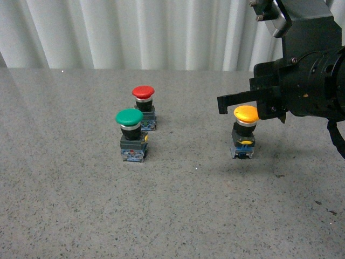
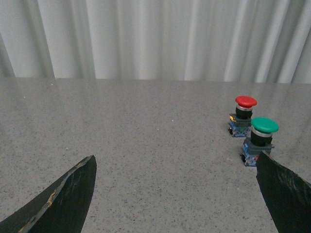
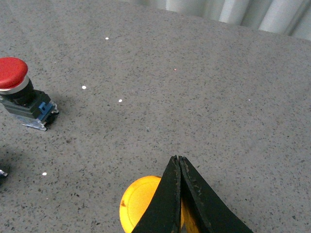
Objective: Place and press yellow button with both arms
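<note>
The yellow button (image 1: pixel 245 133) stands upright on the grey table, right of centre, its yellow cap over a black collar and blue-grey block. My right gripper (image 1: pixel 222 103) is shut with nothing held, its black fingers reaching over the cap from the right. In the right wrist view the closed fingertips (image 3: pixel 178 160) lie over the yellow cap (image 3: pixel 138 201). My left gripper (image 2: pixel 176 167) is open over bare table, well apart from the yellow button, which is out of that view; the left arm does not show in the front view.
A green-capped button (image 1: pixel 131 135) and a red-capped button (image 1: pixel 144 106) stand close together left of centre on the speckled table (image 1: pixel 178 205). Both show in the left wrist view, green (image 2: pixel 260 141) and red (image 2: pixel 243 115). White curtains (image 1: pixel 135 32) hang behind.
</note>
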Action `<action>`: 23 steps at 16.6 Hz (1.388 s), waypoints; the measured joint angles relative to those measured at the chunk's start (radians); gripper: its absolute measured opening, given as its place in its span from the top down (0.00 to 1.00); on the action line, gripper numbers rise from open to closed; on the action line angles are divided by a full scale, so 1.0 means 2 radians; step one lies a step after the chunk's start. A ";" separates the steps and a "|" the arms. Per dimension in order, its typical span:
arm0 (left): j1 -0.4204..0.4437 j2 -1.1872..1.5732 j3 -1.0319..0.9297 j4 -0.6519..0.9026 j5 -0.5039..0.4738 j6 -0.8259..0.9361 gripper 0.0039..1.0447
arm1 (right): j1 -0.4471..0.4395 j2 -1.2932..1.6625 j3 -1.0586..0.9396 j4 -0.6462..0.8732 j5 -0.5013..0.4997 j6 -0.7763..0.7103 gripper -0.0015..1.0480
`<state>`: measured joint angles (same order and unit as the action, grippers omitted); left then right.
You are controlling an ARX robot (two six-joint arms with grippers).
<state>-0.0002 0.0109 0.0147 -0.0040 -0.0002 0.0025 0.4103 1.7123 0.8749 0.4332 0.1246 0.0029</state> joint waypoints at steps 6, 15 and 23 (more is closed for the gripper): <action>0.000 0.000 0.000 0.000 0.000 0.000 0.06 | -0.002 0.001 -0.001 0.000 -0.001 0.000 0.98; 0.000 0.000 0.000 0.000 0.000 0.000 0.06 | 0.000 0.024 -0.003 -0.003 -0.005 -0.004 0.98; 0.000 0.000 0.000 0.000 0.000 0.000 0.06 | 0.001 0.030 0.006 -0.025 0.008 -0.004 0.98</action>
<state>-0.0002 0.0109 0.0147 -0.0040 -0.0002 0.0029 0.4126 1.7725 0.8875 0.3832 0.1402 -0.0051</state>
